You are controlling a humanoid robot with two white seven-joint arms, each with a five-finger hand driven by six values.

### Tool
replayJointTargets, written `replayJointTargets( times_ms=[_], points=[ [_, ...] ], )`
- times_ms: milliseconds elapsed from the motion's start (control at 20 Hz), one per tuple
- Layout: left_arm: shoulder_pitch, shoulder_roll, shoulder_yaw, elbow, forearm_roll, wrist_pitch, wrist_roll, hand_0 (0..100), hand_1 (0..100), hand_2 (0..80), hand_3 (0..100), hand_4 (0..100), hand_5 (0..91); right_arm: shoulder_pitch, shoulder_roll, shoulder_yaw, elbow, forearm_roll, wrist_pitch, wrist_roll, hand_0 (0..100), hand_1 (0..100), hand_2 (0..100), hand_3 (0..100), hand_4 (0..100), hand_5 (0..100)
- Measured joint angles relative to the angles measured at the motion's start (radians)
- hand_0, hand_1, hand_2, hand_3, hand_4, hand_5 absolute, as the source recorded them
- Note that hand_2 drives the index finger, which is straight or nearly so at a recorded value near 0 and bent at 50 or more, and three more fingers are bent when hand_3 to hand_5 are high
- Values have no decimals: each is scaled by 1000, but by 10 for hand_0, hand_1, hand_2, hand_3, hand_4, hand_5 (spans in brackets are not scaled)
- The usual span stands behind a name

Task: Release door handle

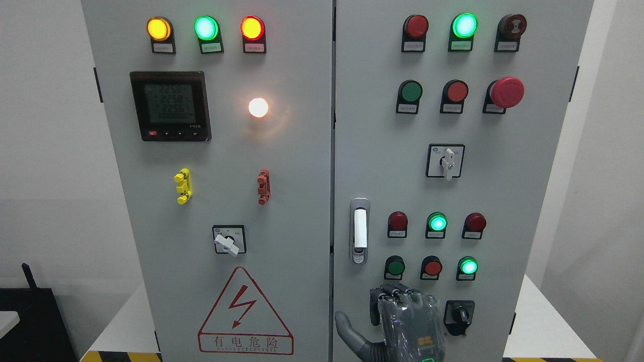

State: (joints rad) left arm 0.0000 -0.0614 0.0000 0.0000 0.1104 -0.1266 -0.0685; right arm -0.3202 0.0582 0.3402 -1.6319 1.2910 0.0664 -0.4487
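Note:
The door handle (359, 229) is a white upright lever in a grey oval plate, near the left edge of the cabinet's right door (372, 151). It lies flush in its plate, and both doors look closed. My right hand (397, 314) comes up from the bottom edge, its back towards the camera, below and slightly right of the handle and clear of it. Its fingers (397, 294) are loosely bent, the thumb (347, 327) sticks out to the left, and it holds nothing. My left hand is out of view.
Rows of lit indicator lamps and push buttons (436, 222) sit just right of the handle. A black rotary switch (459, 317) is beside my hand. A red mushroom stop button (505, 92) juts out at the upper right. The left door carries a meter (170, 105) and a warning triangle (245, 314).

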Motion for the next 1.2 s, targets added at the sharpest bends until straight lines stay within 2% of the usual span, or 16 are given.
replayJointTargets(
  times_ms=[551, 751, 1202],
  points=[
    [0, 0, 0, 0, 0, 0, 0, 120, 389, 0, 0, 0, 0, -62, 18, -23, -17, -6, 4, 25, 157, 532, 1000, 1000, 1000, 997],
    [0, 0, 0, 0, 0, 0, 0, 120, 389, 0, 0, 0, 0, -88, 31, -27, -21, -6, 5, 49, 162, 536, 1000, 1000, 1000, 996],
    [0, 0, 0, 0, 0, 0, 0, 120, 389, 0, 0, 0, 0, -154, 50, -32, -16, -7, 10, 75, 195, 545, 1000, 1000, 1000, 996]
  ],
)
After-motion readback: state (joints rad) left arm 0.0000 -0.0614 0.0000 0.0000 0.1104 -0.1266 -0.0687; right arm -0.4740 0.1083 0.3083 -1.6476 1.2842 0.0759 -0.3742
